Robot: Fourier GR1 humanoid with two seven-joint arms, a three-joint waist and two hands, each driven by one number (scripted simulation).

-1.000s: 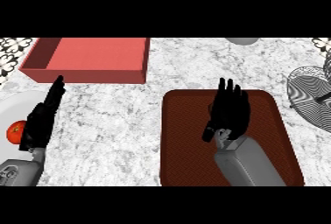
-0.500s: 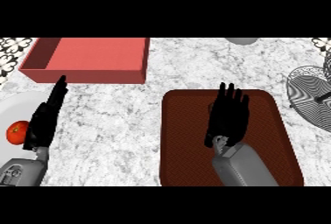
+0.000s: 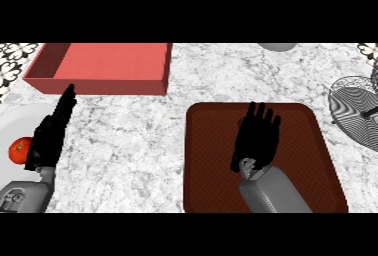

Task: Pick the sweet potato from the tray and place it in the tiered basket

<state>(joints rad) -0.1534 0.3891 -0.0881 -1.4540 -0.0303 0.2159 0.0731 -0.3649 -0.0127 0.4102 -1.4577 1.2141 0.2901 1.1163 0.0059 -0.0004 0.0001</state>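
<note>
Left hand [image 3: 50,137]: well left of the tray [image 3: 214,150], fingers straight, together. Bin [image 3: 111,65]: up-left of tray. Right hand [image 3: 257,137]: over tray, fingers straight, slightly apart. Sweet potato: location cannot be told. Basket [image 3: 358,107]: right of tray.

White-and-grey marbled counter [image 3: 125,145] fills most of the view, evenly lit. Black-and-white patterned tiling [image 3: 13,62] peeks in at the top left corner, perhaps a backsplash, and again top right.
</note>
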